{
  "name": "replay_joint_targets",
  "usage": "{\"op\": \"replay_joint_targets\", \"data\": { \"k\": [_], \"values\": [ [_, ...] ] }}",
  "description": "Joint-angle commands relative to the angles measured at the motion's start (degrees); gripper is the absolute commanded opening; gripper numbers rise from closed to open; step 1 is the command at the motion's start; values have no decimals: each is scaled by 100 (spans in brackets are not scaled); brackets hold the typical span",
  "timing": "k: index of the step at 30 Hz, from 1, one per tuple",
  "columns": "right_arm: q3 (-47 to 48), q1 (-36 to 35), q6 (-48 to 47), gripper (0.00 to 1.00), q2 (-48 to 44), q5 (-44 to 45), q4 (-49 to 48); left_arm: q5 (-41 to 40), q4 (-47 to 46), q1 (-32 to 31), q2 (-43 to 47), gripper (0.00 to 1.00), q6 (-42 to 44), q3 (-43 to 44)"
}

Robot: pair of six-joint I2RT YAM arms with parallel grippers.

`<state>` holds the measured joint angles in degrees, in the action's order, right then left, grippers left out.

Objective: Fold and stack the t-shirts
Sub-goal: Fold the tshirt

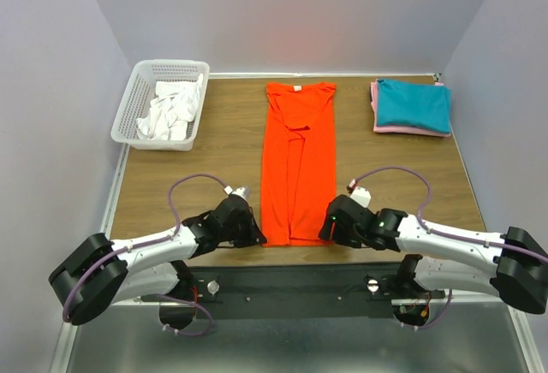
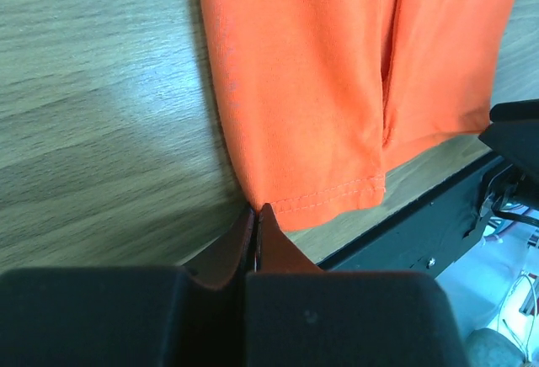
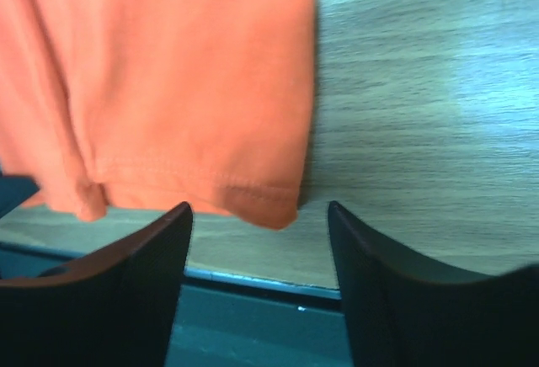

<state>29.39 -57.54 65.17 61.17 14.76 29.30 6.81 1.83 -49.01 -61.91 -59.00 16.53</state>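
**Taking hold of the near hem, ready for the next fold**

Your left gripper (image 2: 257,215) is keeping its two fingers pressed together. The tips are touching the near left corner of the orange-red t-shirt (image 2: 337,89), but I cannot tell whether any cloth is caught between them. Your right gripper (image 3: 258,209) is standing with its fingers wide apart. The near right corner of the hem is lying just in front of the gap and is not gripped.

The shirt is lying flat in the middle of the table (image 1: 205,159) as a long strip, with the collar far and the hem at the near edge. A teal t-shirt (image 1: 413,103) is resting folded on a pink t-shirt (image 1: 411,132) at the far right. White t-shirts (image 1: 171,108) are lying crumpled in the basket (image 1: 128,103) at the far left.

I am judging that you are grasping both hem corners to fold the strip toward the collar. The right gripper is needing to advance low and then close on its corner. Be confirming the left pinch first, then be lifting both corners evenly so the cloth is not skewing.
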Motion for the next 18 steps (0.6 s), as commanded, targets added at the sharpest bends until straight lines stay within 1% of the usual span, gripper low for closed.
{"op": "replay_joint_targets", "data": {
  "k": [1, 2, 3, 5, 7, 8, 9, 11, 13, 14, 15, 17, 18],
  "values": [
    [-12, 50, 84, 67, 264, 325, 120, -154, 108, -82, -14, 0, -32, -71],
    [5, 58, 75, 65, 316, 317, 120, -171, 116, -99, 12, 0, -50, -71],
    [14, 59, 66, 60, 395, 221, 120, -162, 125, -108, 47, 0, -67, -71],
    [23, 50, 66, 57, 440, 124, 111, -162, 143, -126, 65, 0, -85, -63],
    [-73, 50, 128, 50, 431, 97, 120, -171, 169, -170, 118, 0, -146, -63],
    [-134, 50, 163, 46, 396, 123, 120, -171, 160, -187, 135, 0, -173, -80],
    [-222, 50, 215, 36, 387, 132, 120, -188, 186, -222, 161, 0, -234, -98],
    [-258, 50, 198, 30, 378, 97, 111, -197, 195, -249, 214, 0, -278, -133],
    [-258, 50, 67, 19, 378, -104, 59, -154, 222, -301, 284, 0, -331, -159],
    [-258, 50, 14, 15, 361, -175, 41, -110, 239, -310, 311, 0, -340, -159],
    [-275, 41, -30, 8, 283, -254, 32, -75, 274, -328, 363, 0, -375, -159],
    [-354, 41, -65, 1, 159, -438, -3, -83, 389, -389, 574, 0, -462, -159],
    [-389, 50, -74, 1, 2, -492, -12, -101, 450, -390, 749, 0, -480, -159]
  ]
}}
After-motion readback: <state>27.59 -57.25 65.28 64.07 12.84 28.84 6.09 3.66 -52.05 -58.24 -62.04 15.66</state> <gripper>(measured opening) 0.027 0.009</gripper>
